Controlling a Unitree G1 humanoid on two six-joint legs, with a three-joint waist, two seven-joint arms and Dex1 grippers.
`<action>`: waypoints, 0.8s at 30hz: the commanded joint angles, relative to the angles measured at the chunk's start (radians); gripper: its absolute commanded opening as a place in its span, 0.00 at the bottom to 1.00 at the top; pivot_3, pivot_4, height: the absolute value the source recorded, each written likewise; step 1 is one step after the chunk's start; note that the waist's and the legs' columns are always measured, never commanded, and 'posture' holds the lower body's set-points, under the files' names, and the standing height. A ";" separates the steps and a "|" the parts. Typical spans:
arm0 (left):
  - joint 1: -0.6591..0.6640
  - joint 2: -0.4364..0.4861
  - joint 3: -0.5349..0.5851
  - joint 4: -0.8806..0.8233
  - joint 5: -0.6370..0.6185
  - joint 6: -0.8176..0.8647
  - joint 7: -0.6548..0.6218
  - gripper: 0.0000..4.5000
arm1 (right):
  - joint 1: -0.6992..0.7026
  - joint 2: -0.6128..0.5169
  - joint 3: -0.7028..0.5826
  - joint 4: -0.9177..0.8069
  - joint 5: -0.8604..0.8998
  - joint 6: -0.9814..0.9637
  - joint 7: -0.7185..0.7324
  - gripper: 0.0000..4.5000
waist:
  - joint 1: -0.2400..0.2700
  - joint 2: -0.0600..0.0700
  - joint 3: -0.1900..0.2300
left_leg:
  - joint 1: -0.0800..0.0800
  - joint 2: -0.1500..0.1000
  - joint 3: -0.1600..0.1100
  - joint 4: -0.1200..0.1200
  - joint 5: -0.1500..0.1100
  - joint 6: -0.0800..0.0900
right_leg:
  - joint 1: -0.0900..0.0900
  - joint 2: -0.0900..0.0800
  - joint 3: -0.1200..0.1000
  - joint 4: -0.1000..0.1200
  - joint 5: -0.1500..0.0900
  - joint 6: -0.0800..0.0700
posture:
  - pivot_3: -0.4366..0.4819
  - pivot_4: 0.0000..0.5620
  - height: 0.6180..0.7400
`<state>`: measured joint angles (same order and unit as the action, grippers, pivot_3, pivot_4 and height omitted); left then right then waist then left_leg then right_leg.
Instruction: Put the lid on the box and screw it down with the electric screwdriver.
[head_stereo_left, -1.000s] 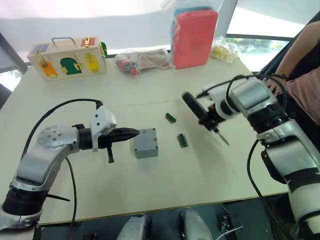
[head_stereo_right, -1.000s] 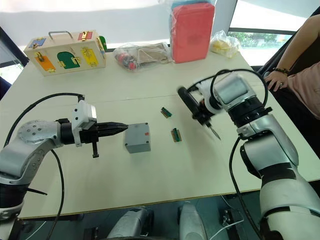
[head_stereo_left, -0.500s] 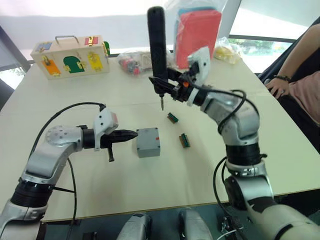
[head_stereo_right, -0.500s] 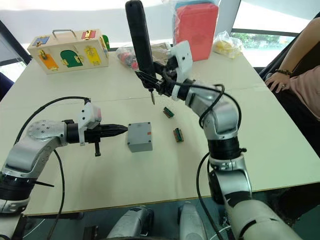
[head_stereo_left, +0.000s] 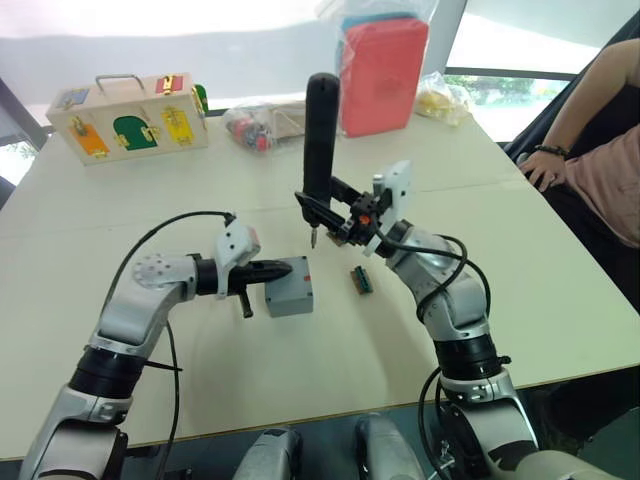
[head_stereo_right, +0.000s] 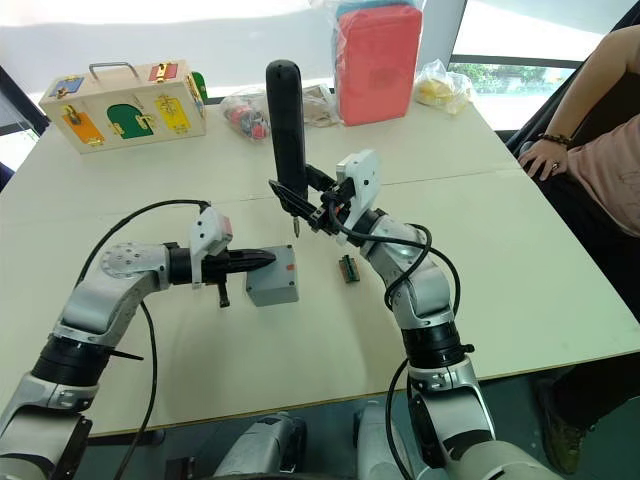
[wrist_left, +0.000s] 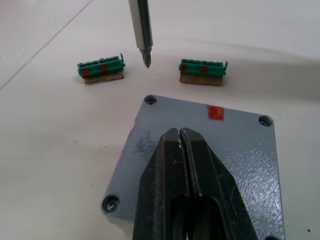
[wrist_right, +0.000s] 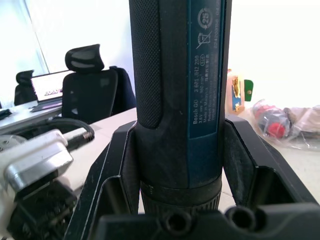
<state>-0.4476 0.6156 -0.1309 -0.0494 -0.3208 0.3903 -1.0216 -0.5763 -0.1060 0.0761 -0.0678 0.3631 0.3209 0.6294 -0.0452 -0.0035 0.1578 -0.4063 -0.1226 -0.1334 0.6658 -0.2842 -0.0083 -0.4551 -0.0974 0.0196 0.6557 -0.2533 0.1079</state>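
The grey lid (wrist_left: 205, 150) lies flat on the grey box (head_stereo_right: 270, 290), with screw holes at its corners and a red mark on top. My left gripper (wrist_left: 179, 131) is shut, its fingertips resting on the lid's top; it comes in from the box's left (head_stereo_left: 283, 268). My right gripper (head_stereo_left: 325, 212) is shut on the electric screwdriver (head_stereo_left: 320, 130), a dark cylinder held upright. Its metal bit (wrist_left: 142, 35) points down, the tip hanging just beyond the lid's far corner. In the right wrist view the screwdriver (wrist_right: 180, 90) sits clamped between both fingers.
Two green connector pieces (wrist_left: 101, 68) (wrist_left: 202, 70) lie on the table just past the box. At the back stand a wooden latch box (head_stereo_left: 130, 110), plastic bags (head_stereo_left: 270, 120) and a red pouch (head_stereo_left: 385, 70). A person's arm (head_stereo_left: 590, 110) rests at the table's right edge.
The right arm has brought the upright screwdriver up and toward the box. The left gripper's tips have come down from above the box's left edge onto the lid.
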 joint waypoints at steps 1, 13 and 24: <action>0.001 0.005 -0.004 0.000 0.014 -0.004 -0.004 0.00 | -0.015 0.023 0.002 -0.072 0.016 -0.040 -0.015 0.40 | 0.001 0.000 0.000 | 0.000 0.000 0.000 0.000 0.000 0.000 | 0.000 0.000 0.000 0.000 0.000 0.000 | 0.48 0.27 1.00; -0.003 0.013 -0.006 0.012 0.021 -0.006 -0.020 0.00 | -0.010 0.036 0.013 -0.057 0.018 -0.051 -0.015 0.40 | 0.001 0.000 0.000 | 0.000 0.000 0.000 0.000 0.000 0.000 | 0.000 0.000 0.000 0.000 0.000 0.000 | 0.48 0.27 1.00; 0.001 0.022 0.001 0.003 0.019 -0.003 -0.024 0.00 | -0.008 0.040 0.034 -0.025 0.002 -0.077 -0.004 0.40 | 0.000 0.000 0.000 | 0.000 0.000 0.000 0.000 0.000 0.000 | 0.000 0.000 0.000 0.000 0.000 0.000 | 0.48 0.27 1.00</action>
<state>-0.4516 0.6221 -0.1329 -0.0427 -0.3140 0.3827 -1.0407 -0.5694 -0.0778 0.1041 -0.0668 0.3622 0.2947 0.6142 -0.0448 -0.0035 0.1577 -0.4061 -0.1227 -0.1334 0.6661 -0.2840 -0.0085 -0.4550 -0.0972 0.0197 0.6561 -0.2533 0.1079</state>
